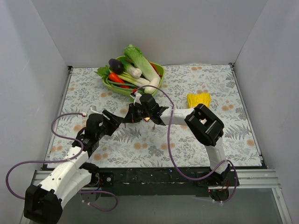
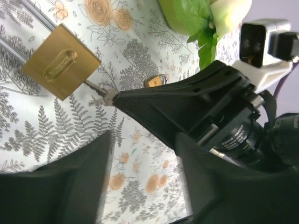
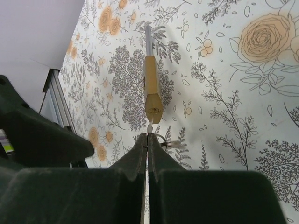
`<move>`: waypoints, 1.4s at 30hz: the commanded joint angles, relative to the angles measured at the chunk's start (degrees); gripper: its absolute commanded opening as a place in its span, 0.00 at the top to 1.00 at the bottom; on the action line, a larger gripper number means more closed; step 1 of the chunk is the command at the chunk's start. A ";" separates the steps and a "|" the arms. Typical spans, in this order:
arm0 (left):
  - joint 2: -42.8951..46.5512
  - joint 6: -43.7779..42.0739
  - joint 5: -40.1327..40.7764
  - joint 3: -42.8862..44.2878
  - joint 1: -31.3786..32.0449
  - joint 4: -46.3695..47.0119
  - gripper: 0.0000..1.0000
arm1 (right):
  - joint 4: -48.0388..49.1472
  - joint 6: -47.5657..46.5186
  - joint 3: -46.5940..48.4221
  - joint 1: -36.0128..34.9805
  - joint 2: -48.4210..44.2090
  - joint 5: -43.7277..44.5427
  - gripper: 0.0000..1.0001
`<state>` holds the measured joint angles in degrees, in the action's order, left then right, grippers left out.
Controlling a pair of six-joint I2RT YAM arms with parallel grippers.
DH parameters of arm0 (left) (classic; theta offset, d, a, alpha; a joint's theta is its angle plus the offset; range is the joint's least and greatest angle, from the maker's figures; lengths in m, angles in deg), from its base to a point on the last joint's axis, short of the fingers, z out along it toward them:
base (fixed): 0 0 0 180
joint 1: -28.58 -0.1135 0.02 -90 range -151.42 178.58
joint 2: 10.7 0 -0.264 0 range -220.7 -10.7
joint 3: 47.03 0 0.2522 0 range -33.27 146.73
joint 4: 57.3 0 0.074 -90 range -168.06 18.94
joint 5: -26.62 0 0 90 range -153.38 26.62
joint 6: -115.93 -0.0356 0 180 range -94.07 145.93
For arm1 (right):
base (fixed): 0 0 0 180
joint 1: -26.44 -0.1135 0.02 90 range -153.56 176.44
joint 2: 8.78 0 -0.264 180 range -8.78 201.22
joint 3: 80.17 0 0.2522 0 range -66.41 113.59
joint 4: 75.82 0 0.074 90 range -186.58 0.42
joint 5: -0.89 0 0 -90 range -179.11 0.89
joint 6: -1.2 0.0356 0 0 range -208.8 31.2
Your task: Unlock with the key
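Left wrist view puts the larger brass padlock (image 2: 60,67) at upper left, near the middle of the counter (image 2: 140,182). The left gripper (image 2: 142,142) sits short of it, jaws apart and empty. The key (image 2: 93,87) runs from the lock's keyhole edge into the right gripper (image 2: 113,96), whose jaws pinch its head tight; the small brass padlock (image 2: 154,81) lies just beyond. The key looks seated, so turning it is the step in hand. That likely calls for the left jaws to brace the lock body while the right wrist rolls.
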<state>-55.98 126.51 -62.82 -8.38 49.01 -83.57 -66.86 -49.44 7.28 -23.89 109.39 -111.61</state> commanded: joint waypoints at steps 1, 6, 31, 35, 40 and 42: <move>1.15 -1.69 2.42 2.36 0.14 -1.81 0.26 | 6.28 0.99 -0.65 -0.12 -1.98 -0.88 0.99; -0.07 -3.11 4.88 4.29 0.05 -5.05 0.05 | 7.16 1.08 -1.88 -0.12 -2.07 -0.61 0.99; -11.32 14.12 15.09 -0.10 -1.09 -6.91 0.02 | 16.13 4.15 -10.15 -1.26 -4.53 0.97 0.99; -12.90 13.25 15.35 0.08 -1.00 -6.21 0.02 | 16.39 4.41 -10.50 -1.62 -4.44 0.79 0.99; -13.61 12.63 16.14 -1.59 -1.00 -2.26 0.02 | 17.53 5.12 -11.46 -2.41 -4.97 0.79 0.99; -14.57 12.54 15.71 -2.29 -1.00 -0.68 0.02 | 17.53 5.21 -11.64 -2.67 -5.05 0.97 0.99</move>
<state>-69.51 139.69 -49.01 -9.39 48.20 -87.77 -54.68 -45.07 -4.15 -25.70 108.25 -110.45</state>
